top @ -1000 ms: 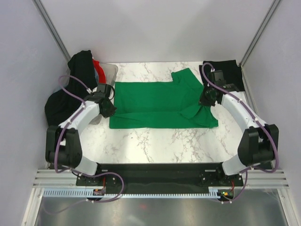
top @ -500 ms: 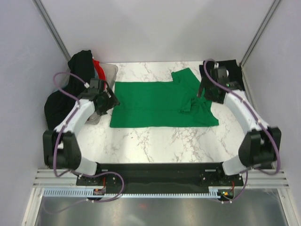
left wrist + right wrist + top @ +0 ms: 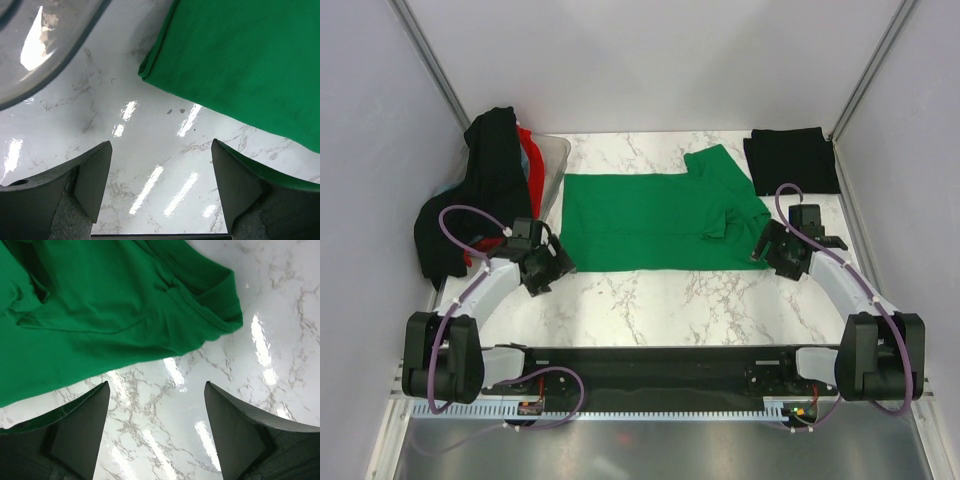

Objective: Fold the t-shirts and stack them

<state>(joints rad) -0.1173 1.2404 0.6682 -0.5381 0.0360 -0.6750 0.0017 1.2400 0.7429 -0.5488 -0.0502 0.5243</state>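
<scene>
Marble worktop (image 3: 670, 300) carries the green shirt (image 3: 650, 220) at its centre, spread flat, with one sleeve still sticking out toward the far side and a small crease near its right end. A second ago both arms were up alongside the shirt's left and right sides. They have since drawn back toward the near edge and now sit low at the shirt's two near corners. The shirt's near right corner has not moved; the right tool now hides it from above. My reading is that one fold has just been let go and the arms are lining up on the near hem for the next one, so this shirt is only part-folded.

Left of it, the pile (image 3: 485, 175) of black and red shirts is heaped over the tub (image 3: 555, 160), waiting. One black shirt (image 3: 790, 160) lies folded at the far right corner, well apart from the arms, probably the start of the stack.

Left tool (image 3: 555, 270) is spread wide with nothing between its fingers. Its wrist view shows bare marble in the gap and the shirt's folded corner just ahead. Right tool (image 3: 772, 250) is likewise released and empty, with the shirt's near right corner just ahead of it and untouched.
</scene>
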